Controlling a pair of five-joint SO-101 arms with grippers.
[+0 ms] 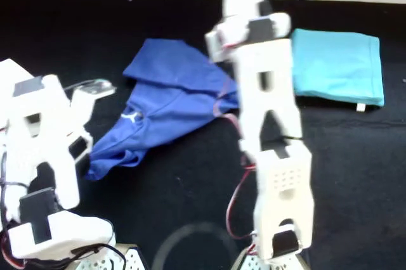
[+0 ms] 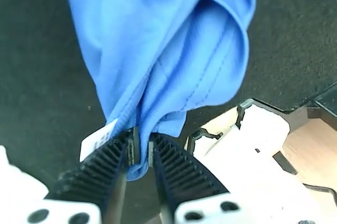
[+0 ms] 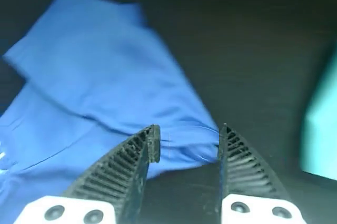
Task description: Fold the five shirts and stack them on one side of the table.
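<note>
Ribbed black fingers (image 2: 174, 163) of the left gripper (image 2: 141, 153) sit closest to the lens, clamped tight on a bunched edge of the blue shirt (image 2: 168, 40). A small white tag (image 2: 97, 141) pokes out just beside the pinch. The grip looks meant to anchor one end of the cloth so the rest can be drawn flat. In the high view the shirt lies centre-left on the black table (image 1: 355, 175), a crumpled wedge running from upper centre down toward the left arm (image 1: 38, 149) at the left edge of the frame. The right arm (image 1: 269, 111) stretches up the middle of the frame to the shirt's right-hand edge. The right gripper (image 3: 187, 140) hangs over that edge with jaws wide apart and nothing between them. It is probably placed to take the opposite side, so that the two arms can spread the garment. The cloth is bright blue, thin and smooth, with stitched seams showing. It is doubled over itself in loose ridges and not yet folded. The teal shirt (image 1: 336, 67) rests at upper right, well apart from the blue one. It is a neat flat rectangle with a white label (image 1: 360, 106) at its lower corner, and is likely the start of the stack.
</note>
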